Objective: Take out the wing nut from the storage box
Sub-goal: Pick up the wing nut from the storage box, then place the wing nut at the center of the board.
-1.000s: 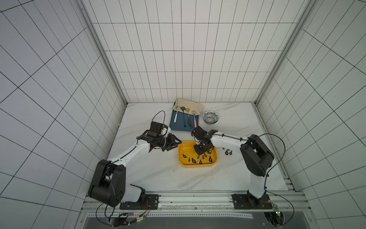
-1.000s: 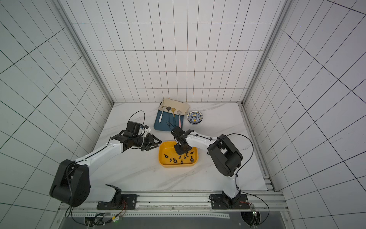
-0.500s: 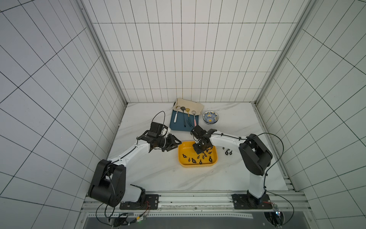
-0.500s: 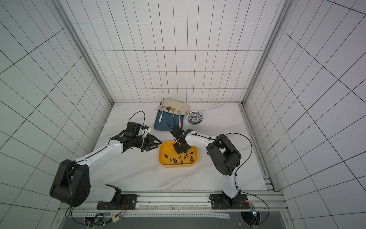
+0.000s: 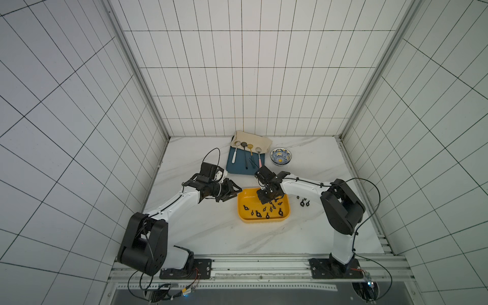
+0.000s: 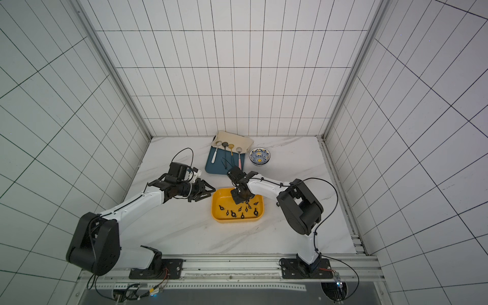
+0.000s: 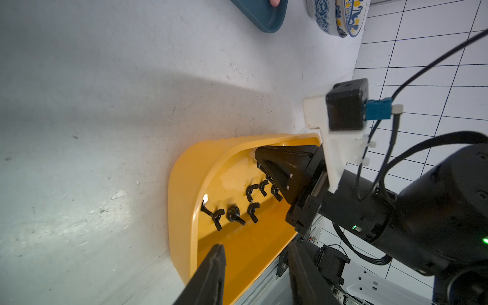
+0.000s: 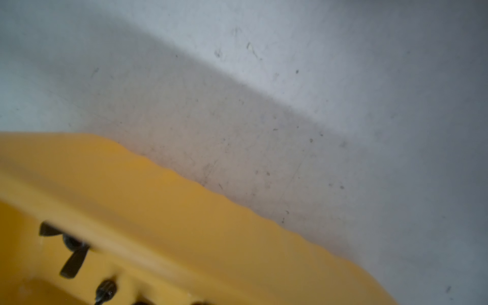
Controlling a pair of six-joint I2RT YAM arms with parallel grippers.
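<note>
Since a second ago the right tool (image 5: 266, 201) has drawn its fingers together inside the shallow yellow plastic storage box (image 5: 248, 199). The left tool (image 5: 237, 192) stays just outside the box's left end, jaws apart and empty.

In both top views the box sits on the white marbled desk (image 5: 211, 232), near the flat dark-blue tray (image 5: 239, 170). Black wing nuts (image 5: 266, 213) lie scattered on its floor, mostly toward the near side and under the right tool. In a top view a few loose nuts (image 5: 303, 202) lie on the desk just right of the box. In a top view the white right arm (image 6: 266, 184) covers most of them.

The left wrist view looks out between the left tool's two dark fingers (image 7: 211, 272), which stand apart. Only here does the right tool (image 7: 260, 157) show side-on, closed, its tip low among the nuts (image 7: 260, 184). Whether a nut is pinched cannot be told. A round patterned bowl (image 7: 338, 18) sits at the frame's edge.

The right wrist view is blurred. It shows the box's wall (image 8: 184, 224), two nuts (image 8: 71, 250) inside and bare desk, with its own fingers out of frame.
</note>
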